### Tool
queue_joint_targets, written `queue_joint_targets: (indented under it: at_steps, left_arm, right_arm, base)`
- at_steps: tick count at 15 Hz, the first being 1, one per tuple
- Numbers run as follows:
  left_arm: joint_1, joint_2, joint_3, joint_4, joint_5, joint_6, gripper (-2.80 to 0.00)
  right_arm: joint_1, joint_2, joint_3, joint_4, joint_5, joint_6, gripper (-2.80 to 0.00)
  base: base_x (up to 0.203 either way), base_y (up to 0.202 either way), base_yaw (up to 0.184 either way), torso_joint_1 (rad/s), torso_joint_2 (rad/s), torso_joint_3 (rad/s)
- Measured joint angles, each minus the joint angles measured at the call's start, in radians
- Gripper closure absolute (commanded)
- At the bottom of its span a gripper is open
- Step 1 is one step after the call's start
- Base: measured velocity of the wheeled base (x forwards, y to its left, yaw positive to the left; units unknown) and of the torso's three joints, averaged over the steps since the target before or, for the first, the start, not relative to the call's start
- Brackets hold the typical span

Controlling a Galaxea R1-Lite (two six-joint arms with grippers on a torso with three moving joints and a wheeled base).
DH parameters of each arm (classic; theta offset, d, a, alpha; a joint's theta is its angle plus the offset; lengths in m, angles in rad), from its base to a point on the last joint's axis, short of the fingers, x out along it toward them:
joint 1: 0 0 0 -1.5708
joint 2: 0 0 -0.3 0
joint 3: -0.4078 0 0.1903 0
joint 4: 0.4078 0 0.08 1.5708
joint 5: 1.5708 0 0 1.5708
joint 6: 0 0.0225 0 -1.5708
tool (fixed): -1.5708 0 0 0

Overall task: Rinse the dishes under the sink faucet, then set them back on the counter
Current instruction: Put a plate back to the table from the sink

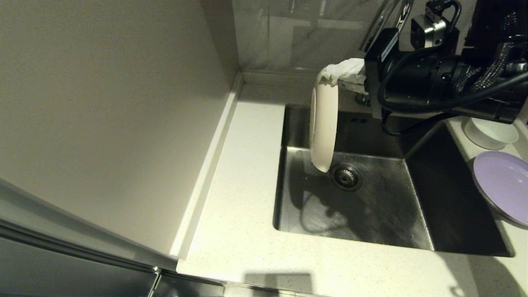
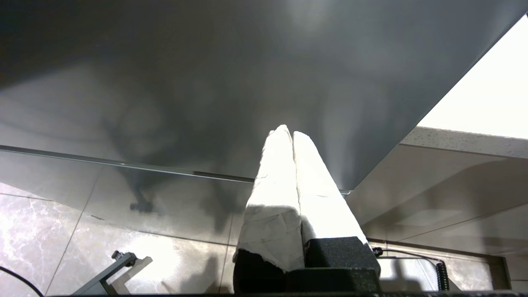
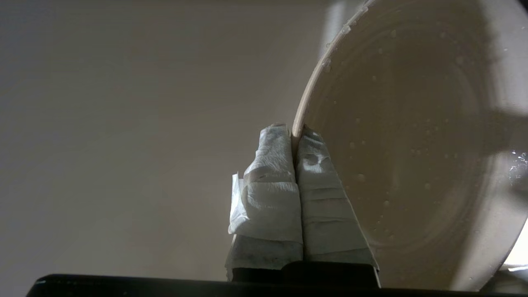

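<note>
My right gripper, its fingers wrapped in white paper, is shut on the rim of the cream plate. The plate hangs on edge above the left part of the steel sink, near the drain strainer, with water droplets on its face. The chrome faucet rises behind the right arm, mostly hidden. On the counter right of the sink lie the lilac plate and the white bowl. My left gripper is parked above counter level, its wrapped fingers pressed together on nothing.
A tall beige wall panel runs along the counter's left, with a low raised edge at its foot. A tiled backsplash stands behind the sink. The left wrist view shows a dark cabinet front and marbled floor.
</note>
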Motion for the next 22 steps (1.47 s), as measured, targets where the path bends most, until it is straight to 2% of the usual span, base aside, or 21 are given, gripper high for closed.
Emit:
queue_joint_targets:
  at_steps: [1, 3, 6, 9, 11, 12, 14, 16, 18, 20, 22]
  left_arm:
    - [0.000, 0.000, 0.000, 0.000, 0.000, 0.000, 0.00]
    - [0.000, 0.000, 0.000, 0.000, 0.000, 0.000, 0.00]
    - [0.000, 0.000, 0.000, 0.000, 0.000, 0.000, 0.00]
    - [0.000, 0.000, 0.000, 0.000, 0.000, 0.000, 0.00]
    - [0.000, 0.000, 0.000, -0.001, 0.000, 0.000, 0.00]
    - [0.000, 0.000, 0.000, 0.000, 0.000, 0.000, 0.00]
    - [0.000, 0.000, 0.000, 0.000, 0.000, 0.000, 0.00]
    - [0.000, 0.000, 0.000, 0.000, 0.000, 0.000, 0.00]
    - [0.000, 0.000, 0.000, 0.000, 0.000, 0.000, 0.00]
    - [0.000, 0.000, 0.000, 0.000, 0.000, 0.000, 0.00]
    - [0.000, 0.000, 0.000, 0.000, 0.000, 0.000, 0.00]
  right_arm:
    - [-0.004, -0.012, 0.007, 0.005, 0.011, 0.060, 0.00]
    - [-0.007, -0.027, 0.073, 0.023, 0.009, 0.099, 0.00]
    - [-0.013, -0.045, 0.198, 0.025, -0.004, 0.033, 0.00]
    - [-0.016, -0.073, 0.122, 0.013, 0.008, 0.002, 0.00]
    - [-0.016, -0.087, 0.042, 0.069, 0.018, 0.000, 0.00]
    - [-0.016, -0.094, 0.037, 0.109, 0.020, -0.005, 0.00]
    - [-0.016, -0.109, 0.135, 0.145, 0.012, -0.040, 0.00]
    - [-0.016, -0.126, 0.299, 0.151, -0.021, -0.101, 0.00]
    - [-0.020, -0.153, 0.408, 0.143, -0.076, -0.174, 0.00]
    - [-0.039, -0.182, 0.449, 0.144, -0.108, -0.304, 0.00]
    - [-0.080, -0.203, 0.471, 0.144, -0.158, -0.484, 0.00]
  base:
    - [0.000, 0.000, 0.000, 0.000, 0.00, 0.000]
    - [0.000, 0.000, 0.000, 0.000, 0.00, 0.000]
    - [0.000, 0.000, 0.000, 0.000, 0.00, 0.000]
    - [0.000, 0.000, 0.000, 0.000, 0.00, 0.000]
    - [0.000, 0.000, 0.000, 0.000, 0.00, 0.000]
    - [0.000, 0.000, 0.000, 0.000, 0.00, 0.000]
    - [0.000, 0.000, 0.000, 0.000, 0.00, 0.000]
    - [0.000, 0.000, 0.000, 0.000, 0.00, 0.000]
    - [0.000, 0.000, 0.000, 0.000, 0.00, 0.000]
    - [0.000, 0.000, 0.000, 0.000, 0.00, 0.000]
    - [0.000, 0.000, 0.000, 0.000, 0.00, 0.000]
